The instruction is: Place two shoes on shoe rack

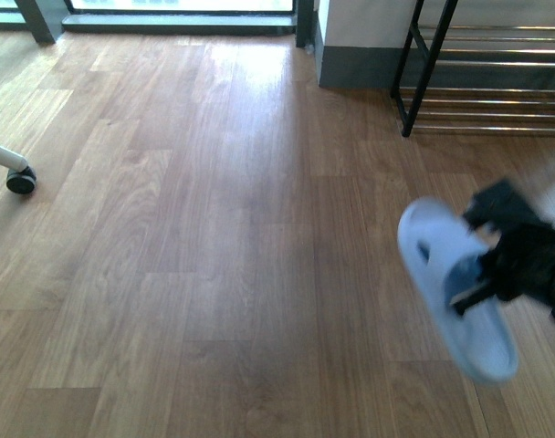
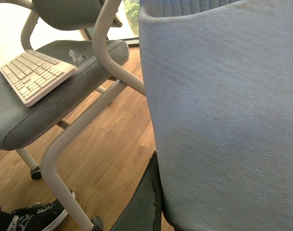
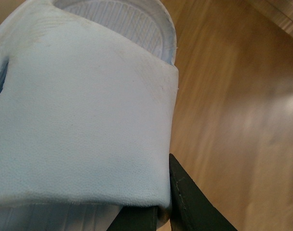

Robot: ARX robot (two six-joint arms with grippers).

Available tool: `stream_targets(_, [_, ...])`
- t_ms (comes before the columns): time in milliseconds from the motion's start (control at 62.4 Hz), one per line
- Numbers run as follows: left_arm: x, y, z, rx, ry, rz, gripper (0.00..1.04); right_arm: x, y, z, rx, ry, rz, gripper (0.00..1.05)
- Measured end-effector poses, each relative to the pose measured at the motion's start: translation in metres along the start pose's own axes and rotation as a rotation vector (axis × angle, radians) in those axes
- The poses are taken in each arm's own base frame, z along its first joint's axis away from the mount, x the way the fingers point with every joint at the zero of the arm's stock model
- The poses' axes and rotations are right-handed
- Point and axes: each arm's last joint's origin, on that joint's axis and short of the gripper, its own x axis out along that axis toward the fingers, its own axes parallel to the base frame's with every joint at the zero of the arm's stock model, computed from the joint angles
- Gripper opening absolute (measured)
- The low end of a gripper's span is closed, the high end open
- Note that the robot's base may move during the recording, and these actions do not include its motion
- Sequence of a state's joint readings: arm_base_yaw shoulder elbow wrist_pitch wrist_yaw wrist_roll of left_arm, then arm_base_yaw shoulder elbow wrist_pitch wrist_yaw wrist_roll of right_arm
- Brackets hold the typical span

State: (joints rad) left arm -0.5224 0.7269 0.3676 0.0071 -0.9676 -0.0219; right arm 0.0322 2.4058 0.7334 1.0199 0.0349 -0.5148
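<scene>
Right end effector (image 1: 501, 269) closed on the strap of 1 pale blue slide (image 1: 433, 246), held clear of the wood floor (image 1: 214, 228), short of the shoe rack (image 1: 497, 116). Left end effector (image 2: 151, 204) appears clamped on a second slide (image 2: 223, 110). Rubber judged light, soft and flexible. The strap edge is the likeliest hold, though the sole may swing.

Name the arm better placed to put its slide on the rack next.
Right. Its gripper holds a slide lifted, with the rack ahead on that side. The left arm carries the other slide, but its camera shows a chair, no rack.
</scene>
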Motion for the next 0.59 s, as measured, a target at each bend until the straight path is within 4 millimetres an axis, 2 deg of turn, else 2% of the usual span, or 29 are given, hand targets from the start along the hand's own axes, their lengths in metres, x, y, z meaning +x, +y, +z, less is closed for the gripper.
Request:
stream_targets(64, [0.0, 0.0, 0.0, 0.0, 0.0, 0.0, 0.02, -0.026, -0.025, 0.033, -0.006, -0.098, -0.04, 0.01])
stream_targets(96, [0.0, 0.0, 0.0, 0.0, 0.0, 0.0, 0.02, -0.036, -0.03, 0.042, -0.014, -0.124, -0.04, 0.01])
stream_targets(176, [0.0, 0.0, 0.0, 0.0, 0.0, 0.001, 0.02, -0.074, -0.046, 0.062, -0.027, -0.176, -0.039, 0.01])
stream_targets(224, [0.0, 0.0, 0.0, 0.0, 0.0, 0.001, 0.02, -0.108, -0.056, 0.068, -0.04, -0.191, -0.028, 0.01])
stream_targets(272, [0.0, 0.0, 0.0, 0.0, 0.0, 0.0, 0.02, -0.127, -0.062, 0.071, -0.049, -0.209, -0.027, 0.01])
stream_targets(336, [0.0, 0.0, 0.0, 0.0, 0.0, 0.0, 0.02, -0.163, -0.076, 0.077, -0.049, -0.256, -0.039, 0.01])
stream_targets(368, [0.0, 0.0, 0.0, 0.0, 0.0, 0.0, 0.02, -0.173, -0.08, 0.08, -0.047, -0.273, -0.043, 0.01])
stream_targets(465, [0.0, 0.0, 0.0, 0.0, 0.0, 0.0, 0.02, -0.222, -0.095, 0.088, -0.047, -0.359, -0.061, 0.01])
stream_targets(593, [0.0, 0.0, 0.0, 0.0, 0.0, 0.0, 0.02, -0.272, -0.101, 0.089, -0.052, -0.443, -0.085, 0.01])
